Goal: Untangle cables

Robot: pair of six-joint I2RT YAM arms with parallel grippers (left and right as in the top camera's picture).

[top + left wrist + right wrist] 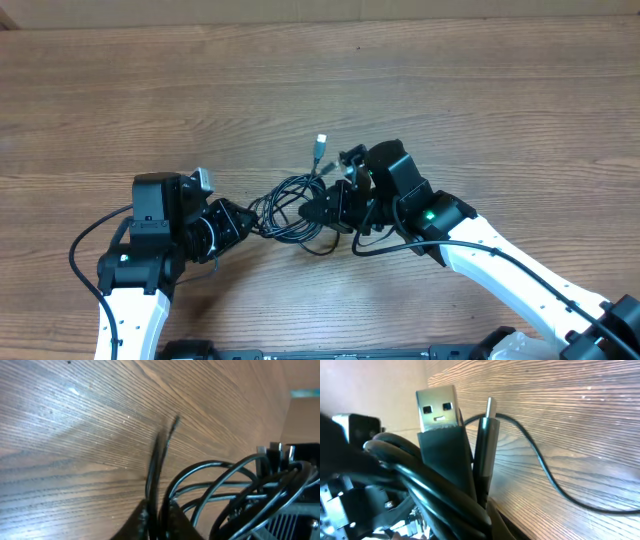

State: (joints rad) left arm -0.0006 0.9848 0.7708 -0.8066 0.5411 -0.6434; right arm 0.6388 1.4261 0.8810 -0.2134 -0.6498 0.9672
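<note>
The cables (290,210) are held up as one knotted heap of loops above the bench (450,90), midway between my two arms, and I have come at it from both sides so that any pull on one end is met by a hold on the other. My left jaws are clenched on several cords: in the left wrist view my fingertips (142,522) sit nearly together with those cords (159,460) running up out of the narrow gap, stretched straight away from me above the wood, while the rest of the loops (225,480) arch off to the right. I judge that I hold several cords here because keeping this side of the heap steady lets the other hand work the tangle apart. My right jaws are pushed into the far side of the heap, so close that the bundle fills the right wrist view and hides my fingertips, but they are clenched on the cables. Right in front of that camera stand a USB plug (437,402) and, just beside it, a slim plug (489,410), with one loose strand (545,472) curving over the bench behind them. Free ends are what must be threaded back through the loops, which is why I think that side is there.
</note>
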